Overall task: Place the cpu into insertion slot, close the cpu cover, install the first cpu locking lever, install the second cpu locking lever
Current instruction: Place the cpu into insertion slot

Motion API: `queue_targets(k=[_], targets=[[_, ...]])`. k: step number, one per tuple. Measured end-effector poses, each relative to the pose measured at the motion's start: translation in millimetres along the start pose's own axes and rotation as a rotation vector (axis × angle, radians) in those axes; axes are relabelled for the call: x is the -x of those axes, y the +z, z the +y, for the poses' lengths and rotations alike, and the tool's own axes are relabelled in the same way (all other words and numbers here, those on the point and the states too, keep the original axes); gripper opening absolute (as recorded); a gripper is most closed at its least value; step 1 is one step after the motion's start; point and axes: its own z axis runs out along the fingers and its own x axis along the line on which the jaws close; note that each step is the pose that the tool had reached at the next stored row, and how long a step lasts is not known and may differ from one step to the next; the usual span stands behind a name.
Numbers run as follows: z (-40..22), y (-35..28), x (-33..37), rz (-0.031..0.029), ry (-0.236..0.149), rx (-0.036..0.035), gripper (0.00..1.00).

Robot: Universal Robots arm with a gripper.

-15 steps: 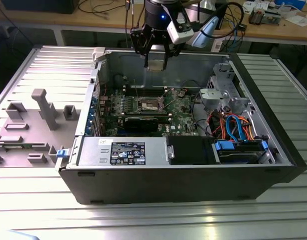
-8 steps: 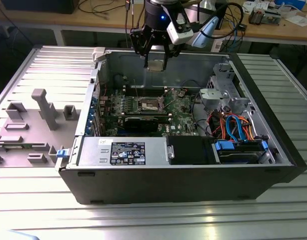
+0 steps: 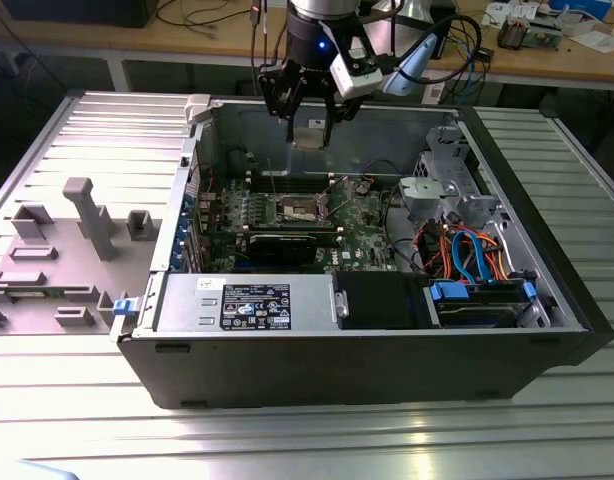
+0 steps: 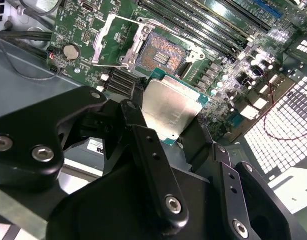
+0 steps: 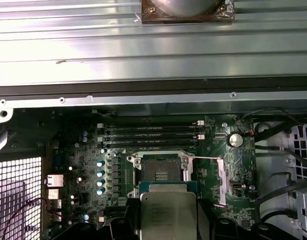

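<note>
My gripper (image 3: 309, 122) hangs above the far wall of the open computer case, shut on the cpu (image 3: 309, 136), a small square chip with a silvery top. In both wrist views the cpu (image 4: 171, 106) (image 5: 168, 212) sits between the black fingers (image 4: 139, 122), well above the motherboard. The insertion slot (image 4: 161, 56) (image 5: 161, 172) (image 3: 299, 208) lies open below, its dark contact field bare. The cpu cover (image 4: 109, 44) (image 5: 222, 181) is swung open to one side of the slot. A thin locking lever (image 5: 203, 159) stands raised beside the slot.
Long memory slots (image 5: 151, 135) run along one side of the slot. Black expansion slots, a power supply (image 3: 247, 300), a grey drive cage (image 3: 447, 190) and orange and blue cables (image 3: 467, 250) fill the case. A grey fixture (image 3: 87, 215) stands on the exterior view's left.
</note>
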Motion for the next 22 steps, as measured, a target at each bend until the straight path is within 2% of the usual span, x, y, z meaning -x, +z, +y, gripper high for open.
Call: queue_targets(k=[2, 8, 10, 14, 16, 22], targets=[[-0.2, 2.9, -1.1, 0.0, 0.0, 0.0, 0.55], [-0.3, 4.6, -1.4, 0.0, 0.0, 0.0, 0.55], [-0.9, 12.1, -3.8, 0.0, 0.0, 0.0, 0.55], [-0.9, 12.3, -4.4, 0.0, 0.0, 0.0001, 0.55], [-1.2, 16.5, -4.3, 0.0, 0.0, 0.0, 0.55], [-1.2, 17.6, -4.2, 0.0001, 0.0, -0.0001, 0.55]])
